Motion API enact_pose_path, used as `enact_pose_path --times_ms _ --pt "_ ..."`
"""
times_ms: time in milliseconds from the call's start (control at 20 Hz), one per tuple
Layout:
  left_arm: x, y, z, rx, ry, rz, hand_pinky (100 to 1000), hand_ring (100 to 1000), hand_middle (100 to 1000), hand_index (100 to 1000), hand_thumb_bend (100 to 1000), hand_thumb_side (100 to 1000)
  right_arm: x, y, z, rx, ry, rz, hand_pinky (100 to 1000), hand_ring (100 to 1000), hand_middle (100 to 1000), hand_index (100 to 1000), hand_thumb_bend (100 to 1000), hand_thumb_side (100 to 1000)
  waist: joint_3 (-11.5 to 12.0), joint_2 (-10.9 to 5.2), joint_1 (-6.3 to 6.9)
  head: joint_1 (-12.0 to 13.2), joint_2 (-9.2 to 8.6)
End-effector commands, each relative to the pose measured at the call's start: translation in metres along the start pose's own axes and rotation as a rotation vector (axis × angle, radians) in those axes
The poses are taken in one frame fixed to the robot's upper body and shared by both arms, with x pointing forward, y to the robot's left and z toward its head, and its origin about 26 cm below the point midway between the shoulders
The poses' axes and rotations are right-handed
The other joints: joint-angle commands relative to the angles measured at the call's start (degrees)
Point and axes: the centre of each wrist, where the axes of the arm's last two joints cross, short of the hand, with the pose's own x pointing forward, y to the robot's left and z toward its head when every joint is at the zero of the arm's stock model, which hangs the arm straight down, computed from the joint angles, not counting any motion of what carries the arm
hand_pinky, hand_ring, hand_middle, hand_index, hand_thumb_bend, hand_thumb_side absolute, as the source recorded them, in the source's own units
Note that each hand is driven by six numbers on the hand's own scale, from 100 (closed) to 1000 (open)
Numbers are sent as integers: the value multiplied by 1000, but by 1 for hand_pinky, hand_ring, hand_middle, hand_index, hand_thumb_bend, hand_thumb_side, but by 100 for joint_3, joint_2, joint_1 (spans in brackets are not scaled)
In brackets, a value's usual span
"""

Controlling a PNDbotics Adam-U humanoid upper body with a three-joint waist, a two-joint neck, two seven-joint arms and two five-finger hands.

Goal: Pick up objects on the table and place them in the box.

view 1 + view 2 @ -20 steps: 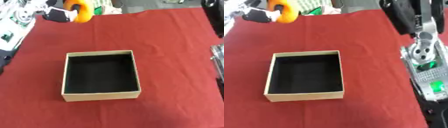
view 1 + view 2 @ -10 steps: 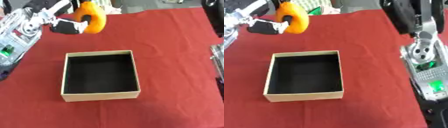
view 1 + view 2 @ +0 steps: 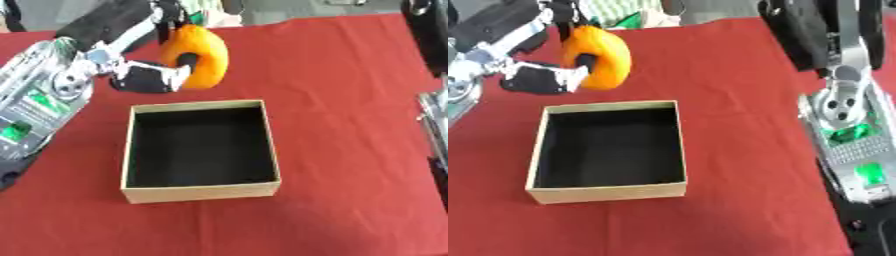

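Note:
A round orange fruit hangs in the air just beyond the far edge of the box, with my left hand [image 3: 144, 80] shut on it, a finger pressed against its side. The tan cardboard box [image 3: 199, 191] with a dark inside sits open in the middle of the red table. Nothing shows inside it. My right arm [image 3: 846, 107] stands along the right side; its hand is in view.
The red tablecloth [image 3: 350, 85] covers the whole table. At the far edge lie green and white things [image 3: 627, 15], too blurred to make out. Bare cloth lies to the right of and in front of the box.
My left hand has carried the orange fruit from the far left corner toward me and to the right, up to the box's far edge. The right arm has stayed still.

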Motion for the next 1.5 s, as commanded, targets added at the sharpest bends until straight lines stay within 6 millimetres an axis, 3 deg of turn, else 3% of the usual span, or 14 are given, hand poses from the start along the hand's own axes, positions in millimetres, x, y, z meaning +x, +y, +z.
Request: enact_pose_path --times_ms 50,750,950,1050,1150,1200,1250,1300,1350,1400,1500 --pt "2 -1 0 -12 -8 -6 129 496 548 669 100 200 6 -4 -3 -16 -26 -7 917 847 798 920 100 807 -10 -93 -2 19 28" --pt "-3 -54 -1 -217 -11 53 147 506 556 681 100 166 6 -3 -3 -20 -20 -12 918 847 799 921 100 812 -41 -55 -9 75 87" --pt "-4 -61 -1 -253 -15 54 157 513 562 687 100 107 6 -2 -2 -20 -20 -15 919 847 799 922 100 813 -43 -56 1 75 86" --pt "-4 -62 -1 -262 -15 52 177 528 576 697 100 100 6 -2 -2 -21 -19 -16 919 847 798 922 100 814 -41 -56 4 75 84" --pt "-3 -62 0 -280 -22 43 267 590 615 736 100 100 6 -2 -2 -19 -19 -16 919 846 797 921 100 813 -42 -57 6 75 86" --pt "-2 -60 0 -287 -29 33 356 673 681 768 251 100 6 -2 -2 -19 -19 -16 919 845 796 921 100 814 -42 -58 6 74 87" --pt "-2 -58 1 -291 -34 17 393 705 710 783 308 106 5 -2 -2 -18 -18 -15 919 845 796 921 100 815 -40 -58 6 69 85" --pt "-2 -55 2 -292 -37 0 450 747 747 809 412 214 5 -3 -1 -18 -16 -14 919 846 797 921 100 815 -36 -59 6 63 86" --pt "-2 -50 3 -289 -38 -20 462 755 755 817 448 250 5 -3 -1 -17 -15 -13 919 846 796 920 100 815 -31 -61 6 60 90" --pt "-1 -46 4 -279 -40 -40 479 768 767 825 543 338 5 -3 -1 -16 -13 -13 919 845 796 921 100 814 -24 -64 8 62 93" --pt "1 -37 6 -254 -38 -76 485 772 770 826 590 383 4 -3 0 -17 -11 -12 920 846 796 921 100 814 -12 -69 10 61 97"
